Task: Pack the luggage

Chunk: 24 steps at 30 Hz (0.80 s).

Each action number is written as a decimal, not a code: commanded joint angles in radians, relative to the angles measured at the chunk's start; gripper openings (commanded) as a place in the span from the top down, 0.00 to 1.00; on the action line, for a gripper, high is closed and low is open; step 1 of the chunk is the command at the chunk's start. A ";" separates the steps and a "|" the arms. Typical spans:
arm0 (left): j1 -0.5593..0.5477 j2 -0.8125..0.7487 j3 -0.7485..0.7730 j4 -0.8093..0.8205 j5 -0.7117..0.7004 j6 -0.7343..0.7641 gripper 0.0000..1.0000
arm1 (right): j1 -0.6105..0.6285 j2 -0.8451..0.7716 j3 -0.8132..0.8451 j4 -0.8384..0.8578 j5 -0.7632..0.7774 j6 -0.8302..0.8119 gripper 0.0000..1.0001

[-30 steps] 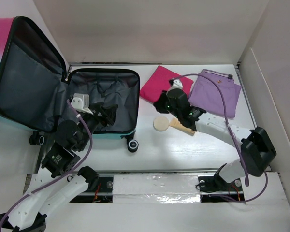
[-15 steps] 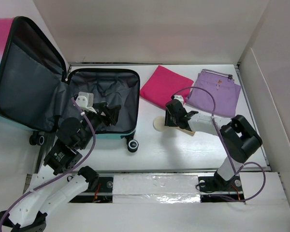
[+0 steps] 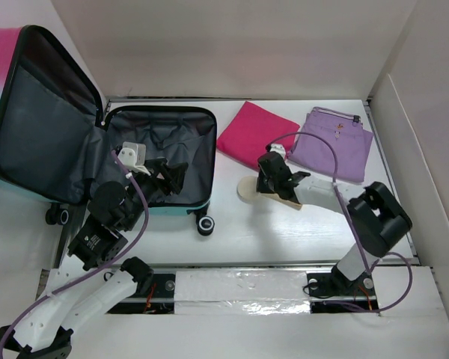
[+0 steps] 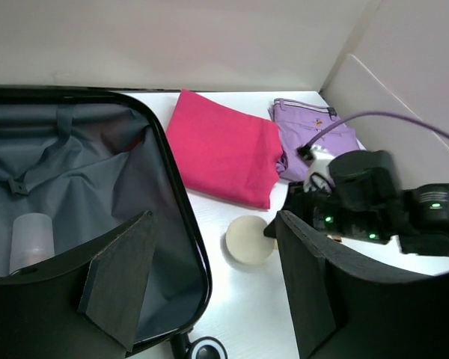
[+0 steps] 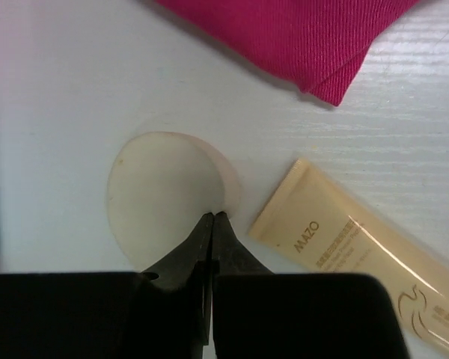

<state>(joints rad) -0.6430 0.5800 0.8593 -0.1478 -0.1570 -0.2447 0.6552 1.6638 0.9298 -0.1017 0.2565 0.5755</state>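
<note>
Tube (image 5: 352, 262) "MAZO" beside closed right fingers (image 5: 188, 258)

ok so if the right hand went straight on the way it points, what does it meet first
Most likely the round beige disc, near its edge beside the tube; the shut right hand points straight at it. The gap between them is unclear.

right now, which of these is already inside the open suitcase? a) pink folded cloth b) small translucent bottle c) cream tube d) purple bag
b: the left wrist view shows a small translucent bottle on the grey lining of the suitcase, while the pink cloth, tube and purple bag lie on the table outside it.
</note>
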 commanded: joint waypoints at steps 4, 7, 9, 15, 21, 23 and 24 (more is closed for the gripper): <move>0.003 -0.003 0.007 0.040 0.020 -0.005 0.39 | 0.061 -0.217 0.081 0.075 -0.011 -0.016 1.00; 0.003 -0.006 0.006 0.042 0.016 -0.004 0.39 | 0.119 -0.225 0.219 0.091 -0.061 -0.028 1.00; 0.003 -0.008 0.007 0.037 0.008 -0.004 0.40 | 0.156 -0.176 0.338 0.158 -0.144 -0.026 0.98; 0.003 -0.023 0.006 0.039 0.001 -0.005 0.39 | 0.150 -0.071 0.456 0.111 -0.142 -0.029 0.15; 0.003 -0.037 0.009 0.045 0.053 -0.010 0.39 | 0.006 -0.268 0.066 0.007 0.062 0.015 0.38; 0.003 -0.040 0.010 0.047 0.073 -0.011 0.40 | -0.055 -0.304 -0.027 -0.026 0.063 0.017 0.29; 0.003 -0.042 0.010 0.050 0.076 -0.011 0.39 | -0.071 -0.309 -0.048 -0.056 0.053 0.014 0.25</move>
<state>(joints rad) -0.6430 0.5507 0.8593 -0.1471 -0.1177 -0.2474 0.6266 1.4055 0.9421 -0.0761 0.2432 0.5789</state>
